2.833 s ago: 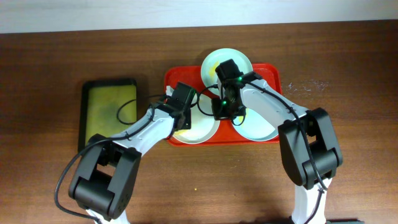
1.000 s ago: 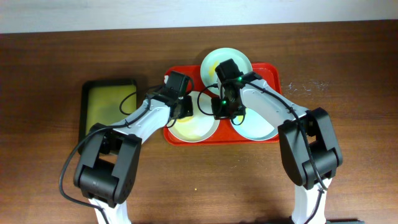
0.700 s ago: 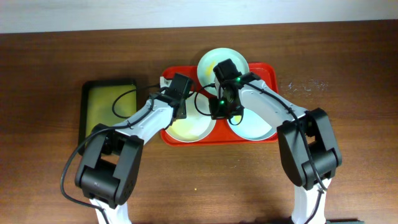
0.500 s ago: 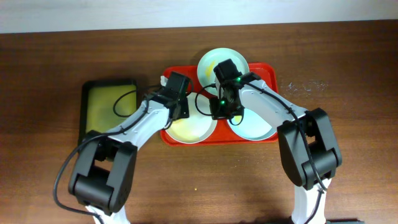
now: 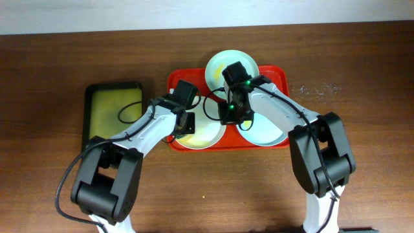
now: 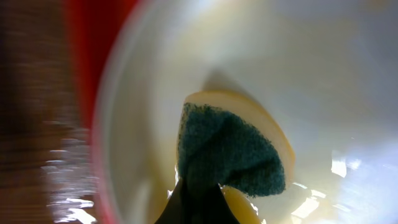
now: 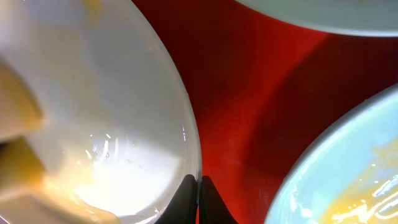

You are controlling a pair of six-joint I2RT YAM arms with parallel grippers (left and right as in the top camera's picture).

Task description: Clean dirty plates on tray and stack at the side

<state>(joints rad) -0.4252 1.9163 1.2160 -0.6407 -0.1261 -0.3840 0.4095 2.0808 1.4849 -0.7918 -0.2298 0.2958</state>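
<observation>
Tray (image 5: 279, 72) mid-table, all three plates on it: white plate (image 5: 206, 134) front-left, blue-green plates (image 5: 266, 136) front-right and over the far rim. Right gripper (image 7: 199, 186) pinched closed on white plate's rim. Left gripper (image 6: 193, 200) clamps sponge (image 6: 230, 155), pressed into the same plate

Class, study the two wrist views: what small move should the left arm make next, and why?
Probably drag the sponge sideways across the white plate. The left gripper presses it onto the plate, yellow smears show nearby, and the right gripper pinches the rim, steadying it.
</observation>
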